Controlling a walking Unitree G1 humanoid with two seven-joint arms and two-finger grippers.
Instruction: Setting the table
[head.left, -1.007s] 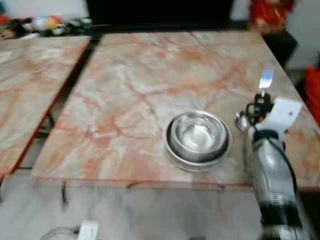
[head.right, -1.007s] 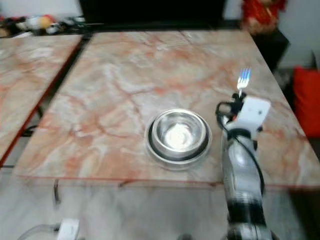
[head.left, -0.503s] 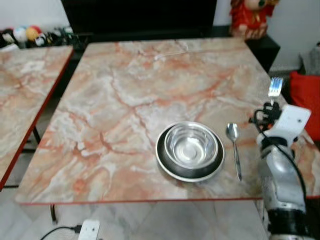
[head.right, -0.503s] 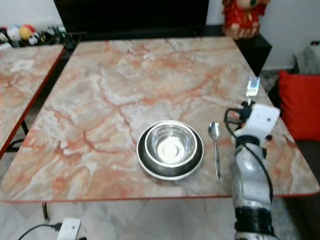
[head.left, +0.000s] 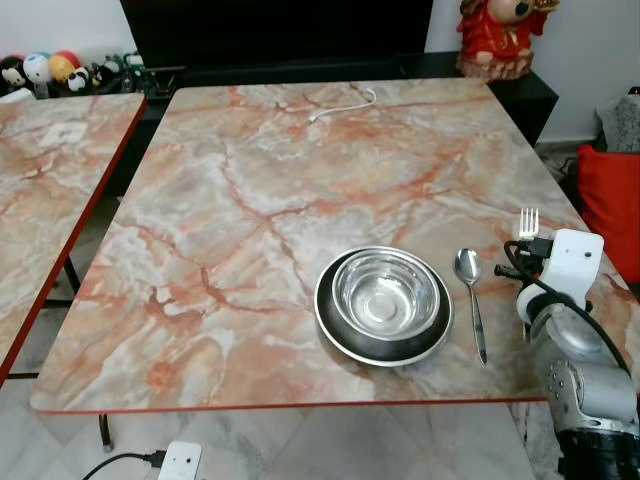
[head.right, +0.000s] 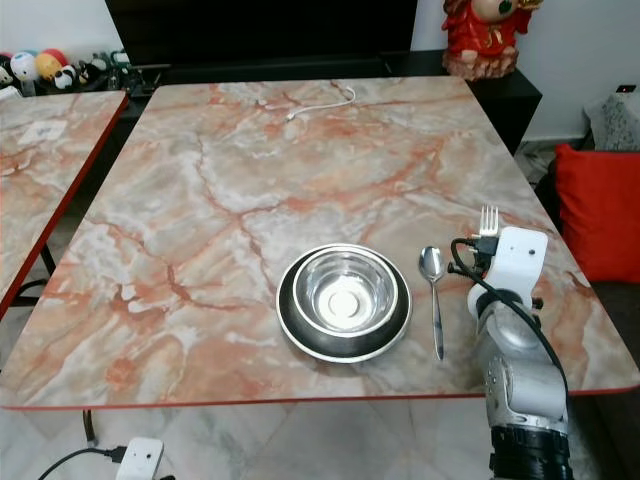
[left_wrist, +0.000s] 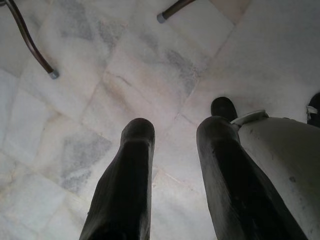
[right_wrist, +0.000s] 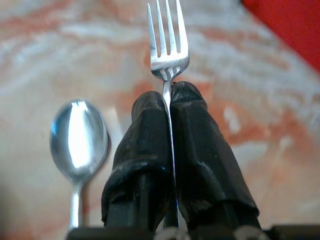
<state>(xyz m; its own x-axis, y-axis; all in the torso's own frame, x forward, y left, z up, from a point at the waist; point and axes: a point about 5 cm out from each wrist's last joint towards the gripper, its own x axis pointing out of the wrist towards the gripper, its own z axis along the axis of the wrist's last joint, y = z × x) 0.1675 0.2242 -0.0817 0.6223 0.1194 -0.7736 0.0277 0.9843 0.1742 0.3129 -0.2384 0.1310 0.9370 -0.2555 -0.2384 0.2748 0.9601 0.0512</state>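
Bowl (head.left: 385, 293) stacked in its plate (head.left: 335, 335) sits near the front edge of the marble table (head.left: 250, 190), spoon (head.left: 469, 295) just right of it. Left claw (left_wrist: 175, 165) hangs idle over the floor, fingers apart. Right claw (right_wrist: 169, 105) is pinching the fork (right_wrist: 167, 42), tines forward. I'd lower it flat, parallel to the spoon, not touching, then let go.
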